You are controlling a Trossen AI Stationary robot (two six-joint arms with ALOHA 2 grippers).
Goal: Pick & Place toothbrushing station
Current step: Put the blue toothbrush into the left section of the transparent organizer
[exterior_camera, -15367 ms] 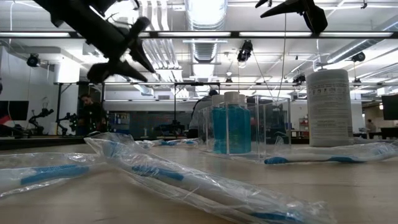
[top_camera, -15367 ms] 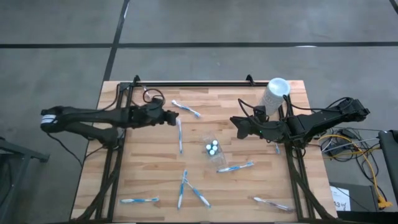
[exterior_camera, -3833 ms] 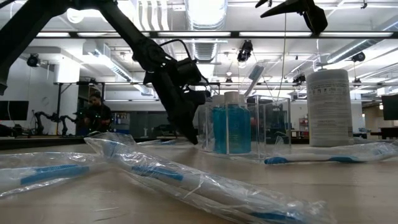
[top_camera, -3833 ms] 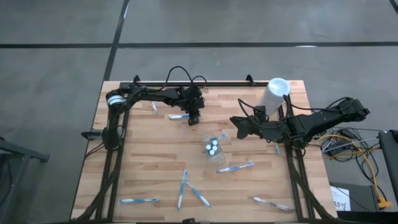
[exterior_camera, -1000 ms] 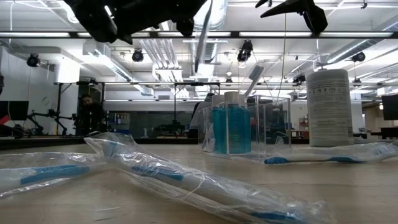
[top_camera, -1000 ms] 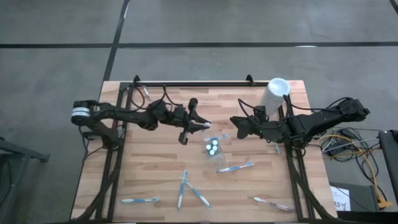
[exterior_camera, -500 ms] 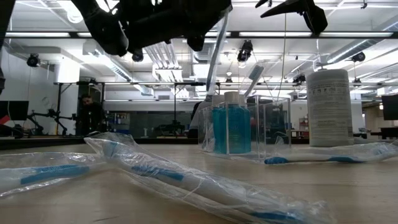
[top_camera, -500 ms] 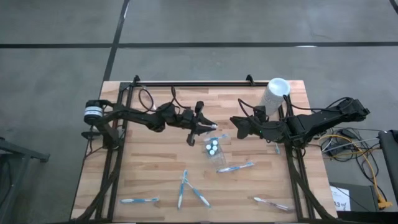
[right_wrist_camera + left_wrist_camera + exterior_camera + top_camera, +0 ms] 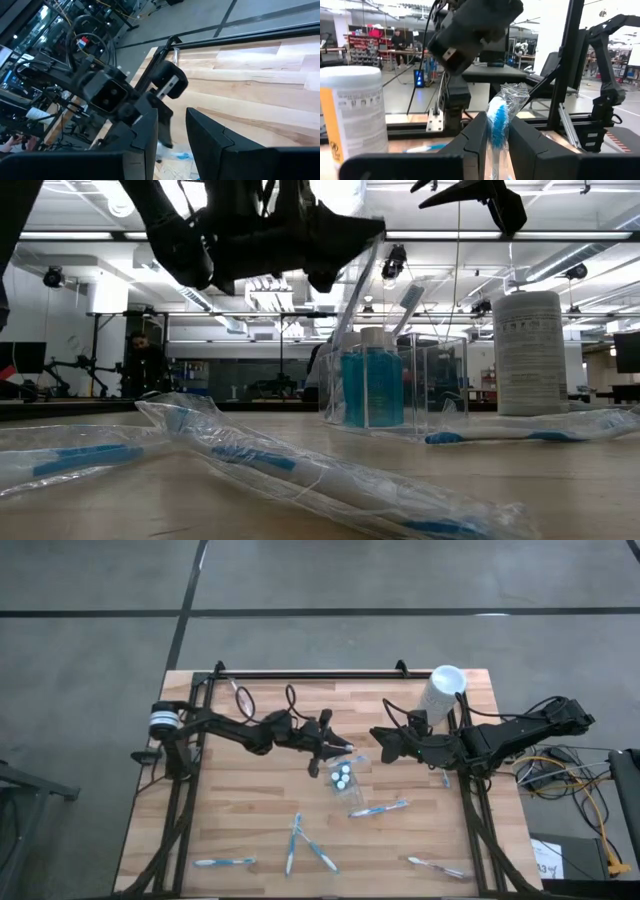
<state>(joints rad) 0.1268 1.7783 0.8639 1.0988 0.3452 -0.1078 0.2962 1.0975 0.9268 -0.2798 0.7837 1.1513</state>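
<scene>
Now, left to right across the counter:

Left arm: it reaches from the left edge toward the middle of the counter.

Left tool: it hangs above the counter, just beside the clear box. Its fingers are nearly closed and they pinch a wrapped toothbrush. In the left wrist view the blue bristle head stands between the two dark fingers, with the crinkled clear wrap around it. In the low view the brush hangs slanted under the tool, with its lower end at the top of the box.

Clear box: it stands on the counter just to the right of the left tool, between both tools. It holds the small blue tubes with white caps. One more toothbrush leans inside it.

Loose toothbrushes: several lie flat in their wraps on the near part of the counter, well apart from the left tool. One lies just beside the box, on its near side.

Right tool: it hovers to the right of the box, apart from it. Its fingers stand partly open and have hold of nothing.

White cylinder: it stands upright at the far right corner, behind the right arm.
</scene>
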